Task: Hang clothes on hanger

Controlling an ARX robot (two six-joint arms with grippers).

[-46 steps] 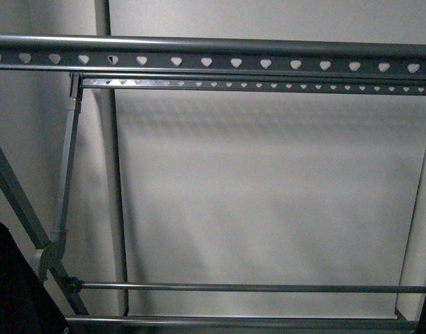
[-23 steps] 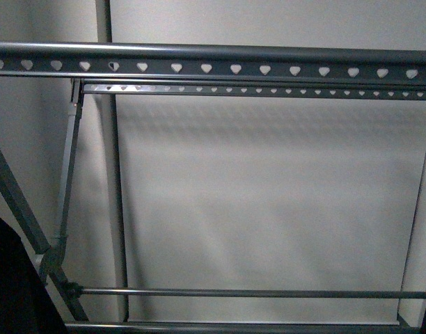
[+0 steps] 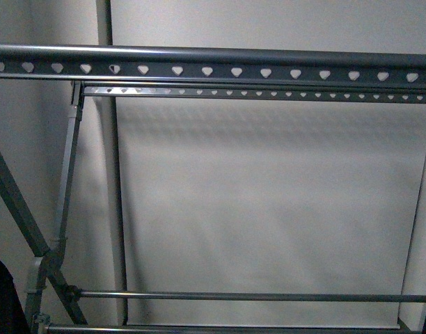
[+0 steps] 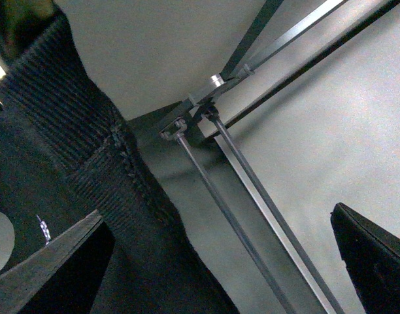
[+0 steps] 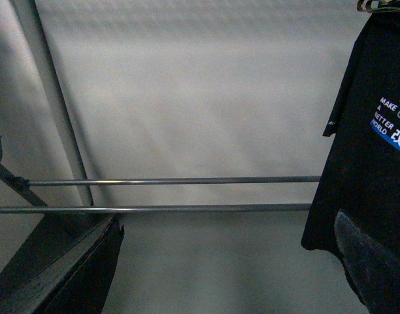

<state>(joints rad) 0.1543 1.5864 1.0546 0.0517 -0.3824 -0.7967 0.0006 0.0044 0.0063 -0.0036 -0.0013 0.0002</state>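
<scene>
The black T-shirt (image 5: 363, 176) hangs limp, soft matte cloth, its print (image 5: 391, 124) showing white letters and a slanted blue band. In the right wrist view it covers one end of the two thin lower rods (image 5: 174, 180). Seen from the left wrist, its ribbed collar (image 4: 76, 118) runs thick and corded just beside one finger of the left claw (image 4: 217, 212), whose jaws stand wide apart with nothing pinched. The right claw (image 5: 227, 221) is likewise spread, the shirt near one finger. From the front, the grey metal drying rack (image 3: 34, 285) fills the view. Its top rail (image 3: 192, 69), punched with heart-shaped holes, runs from 10 to 2 o'clock, and a slim rod (image 3: 234, 296) crosses at 6 o'clock. A plain pale wall (image 3: 269, 202) stands behind. A black sliver at 7 o'clock is too dark to identify.
</scene>
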